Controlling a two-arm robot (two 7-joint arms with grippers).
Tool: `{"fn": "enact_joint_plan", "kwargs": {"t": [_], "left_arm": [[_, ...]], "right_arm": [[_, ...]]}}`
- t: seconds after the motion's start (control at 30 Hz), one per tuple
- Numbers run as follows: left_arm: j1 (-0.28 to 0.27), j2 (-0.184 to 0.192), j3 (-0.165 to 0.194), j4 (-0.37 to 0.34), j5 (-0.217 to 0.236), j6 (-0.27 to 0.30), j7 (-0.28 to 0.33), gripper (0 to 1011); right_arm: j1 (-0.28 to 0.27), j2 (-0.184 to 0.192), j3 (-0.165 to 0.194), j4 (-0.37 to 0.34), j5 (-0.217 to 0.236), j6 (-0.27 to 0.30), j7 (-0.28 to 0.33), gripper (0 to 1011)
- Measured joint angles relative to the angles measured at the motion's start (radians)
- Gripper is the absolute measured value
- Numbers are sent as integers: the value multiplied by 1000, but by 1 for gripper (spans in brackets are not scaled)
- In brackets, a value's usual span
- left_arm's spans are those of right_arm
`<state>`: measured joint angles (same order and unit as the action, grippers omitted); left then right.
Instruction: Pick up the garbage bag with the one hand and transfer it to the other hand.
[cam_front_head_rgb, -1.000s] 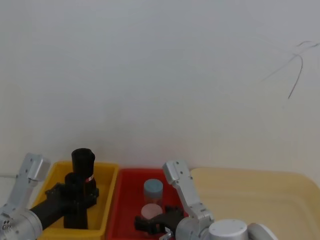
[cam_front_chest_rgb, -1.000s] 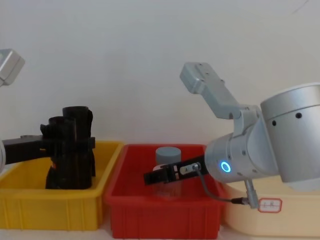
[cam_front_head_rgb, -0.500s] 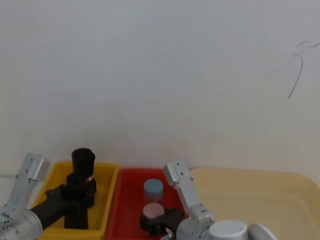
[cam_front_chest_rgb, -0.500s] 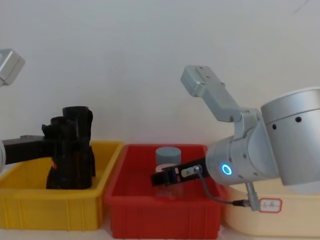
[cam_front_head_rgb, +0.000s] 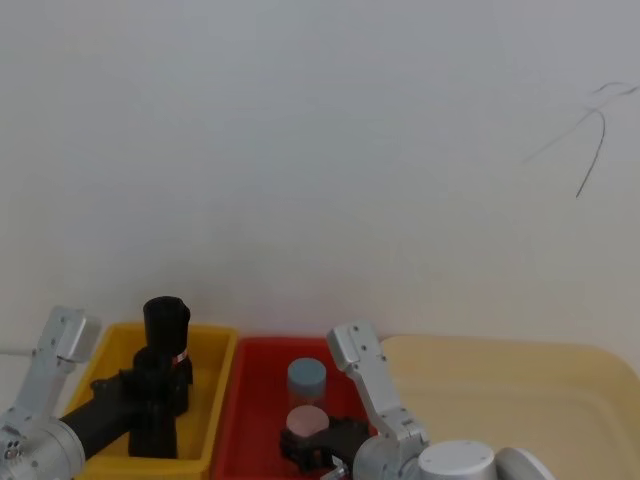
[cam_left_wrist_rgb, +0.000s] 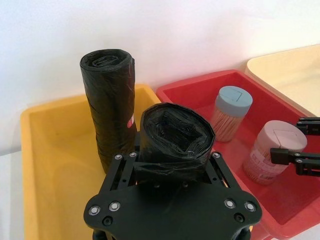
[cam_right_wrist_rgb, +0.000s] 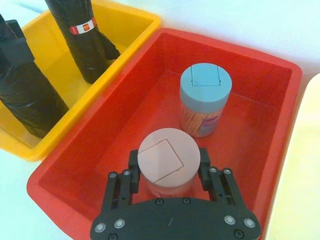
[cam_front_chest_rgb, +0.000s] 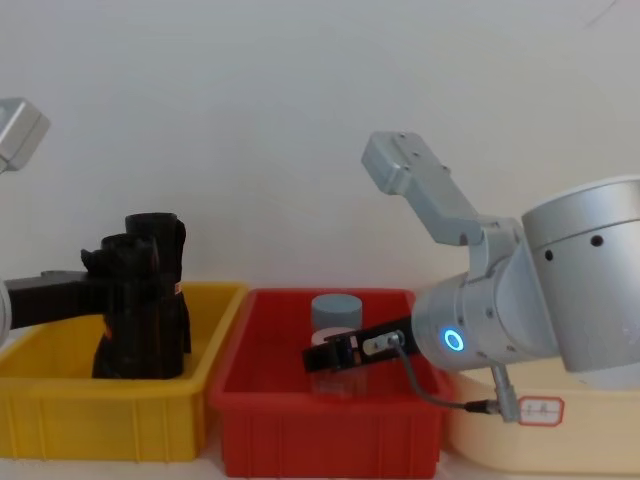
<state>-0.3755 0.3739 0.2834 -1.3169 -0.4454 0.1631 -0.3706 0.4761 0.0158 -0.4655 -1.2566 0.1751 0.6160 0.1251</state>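
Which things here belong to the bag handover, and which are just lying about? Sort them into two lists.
For the job:
garbage bag, the nearer roll
left gripper, closed around it
right gripper, over the red bin

Lying about:
second black roll
yellow bin
red bin
blue-lidded jar
pink-lidded jar
cream tray
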Motion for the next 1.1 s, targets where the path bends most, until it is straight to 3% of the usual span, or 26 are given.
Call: {"fn": "enact_joint_plan", "kwargs": {"t": [0.4,1.1], "left_arm": [[0,0,0,0,0,0,0,394],[-4,12,2,-30,0,7,2,393]], "right_arm": [[0,0,0,1,0,-1,0,648],[-4,3,7,-25,0,-5,8,648]]}}
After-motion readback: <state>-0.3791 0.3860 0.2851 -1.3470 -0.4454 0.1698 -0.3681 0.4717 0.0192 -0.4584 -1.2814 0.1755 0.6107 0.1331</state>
